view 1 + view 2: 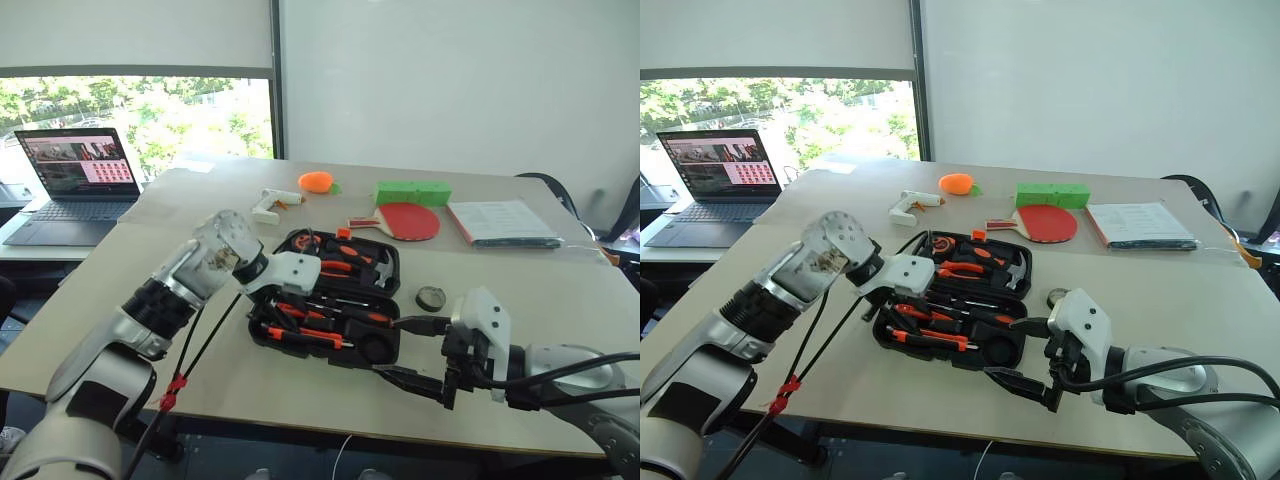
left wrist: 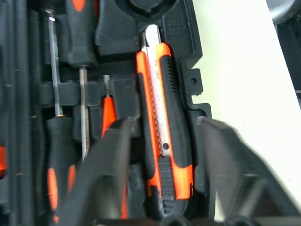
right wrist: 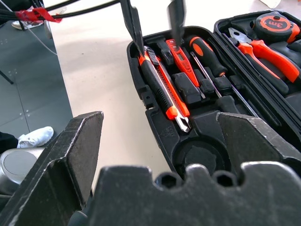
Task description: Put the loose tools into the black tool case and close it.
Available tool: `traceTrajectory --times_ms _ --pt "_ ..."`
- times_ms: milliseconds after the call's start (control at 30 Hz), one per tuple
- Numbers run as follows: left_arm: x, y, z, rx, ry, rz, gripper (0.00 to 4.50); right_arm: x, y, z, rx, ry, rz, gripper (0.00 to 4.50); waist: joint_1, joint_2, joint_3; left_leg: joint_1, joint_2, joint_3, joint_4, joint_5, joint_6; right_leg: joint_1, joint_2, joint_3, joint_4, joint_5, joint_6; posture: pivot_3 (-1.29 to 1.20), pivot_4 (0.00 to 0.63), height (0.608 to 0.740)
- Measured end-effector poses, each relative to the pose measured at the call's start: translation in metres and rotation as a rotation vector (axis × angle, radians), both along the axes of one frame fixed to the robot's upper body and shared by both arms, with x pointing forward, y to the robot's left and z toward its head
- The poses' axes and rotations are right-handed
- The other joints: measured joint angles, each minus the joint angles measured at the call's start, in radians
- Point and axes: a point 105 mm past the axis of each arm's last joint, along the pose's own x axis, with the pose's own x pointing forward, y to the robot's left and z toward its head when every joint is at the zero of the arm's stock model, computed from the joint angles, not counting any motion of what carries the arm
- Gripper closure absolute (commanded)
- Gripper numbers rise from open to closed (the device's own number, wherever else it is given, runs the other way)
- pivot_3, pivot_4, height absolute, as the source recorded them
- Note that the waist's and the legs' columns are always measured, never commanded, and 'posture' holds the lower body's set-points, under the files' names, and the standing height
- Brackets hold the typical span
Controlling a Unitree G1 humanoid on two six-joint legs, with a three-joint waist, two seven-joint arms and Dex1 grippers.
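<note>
The black tool case (image 1: 392, 262) lies open on the table. In its near half a black-orange utility knife (image 2: 162, 108) lies in its recess. My left gripper (image 2: 164, 123) hangs open just above it, one finger on each side. Beside the knife sit the slim orange-red stick tool (image 3: 181, 59) and two screwdrivers (image 3: 207, 52), in their slots. The case's round recess (image 3: 195, 155) is empty. The small round black roll (image 1: 431, 297) rests on the table right of the case. My right gripper (image 1: 390, 348) stands open at the case's near right corner, holding nothing.
Behind the case lie a white glue gun (image 1: 270, 205), a red paddle (image 1: 405, 220), a green block (image 1: 412, 192), an orange object (image 1: 316, 181) and a booklet (image 1: 500, 222). A laptop (image 1: 75, 180) stands on a side table at the left. The table edge runs close below the case.
</note>
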Motion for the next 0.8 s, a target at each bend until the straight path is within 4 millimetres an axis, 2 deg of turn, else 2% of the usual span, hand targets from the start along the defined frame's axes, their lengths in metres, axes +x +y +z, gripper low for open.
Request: traceTrajectory --times_ms 67,300,667,800 --pt "0.000 -0.001 -0.002 0.006 -0.003 -0.009 4.45 0.000 0.000 0.000 0.002 0.002 0.003 0.00 0.000 0.000 0.000 0.000 0.000 0.000 0.000 0.000 0.000 0.000 0.000 0.000 0.000 0.000 0.000 0.00 0.150 0.736" --pt "0.000 0.005 -0.014 0.067 -0.020 -0.028 4.45 -0.001 0.000 -0.001 0.004 0.008 0.000 0.00 0.000 0.000 0.000 0.000 0.000 0.000 0.000 0.000 0.000 0.000 0.000 0.000 0.000 0.000 0.000 0.00 0.150 0.736" --pt "0.001 0.003 -0.019 0.077 -0.069 -0.069 4.45 -0.003 0.001 -0.001 0.003 0.007 0.006 0.00 0.002 0.003 -0.002 0.003 0.000 0.000 0.001 0.000 0.000 0.004 0.000 0.000 0.000 0.000 0.000 0.00 0.150 0.736" --pt "0.001 0.005 -0.032 0.088 -0.057 -0.062 4.45 -0.003 0.001 -0.001 0.004 0.008 0.007 0.00 0.002 0.005 -0.003 0.006 0.000 0.000 0.001 0.000 0.000 0.007 0.000 0.000 0.000 0.000 0.000 0.00 0.150 0.736"
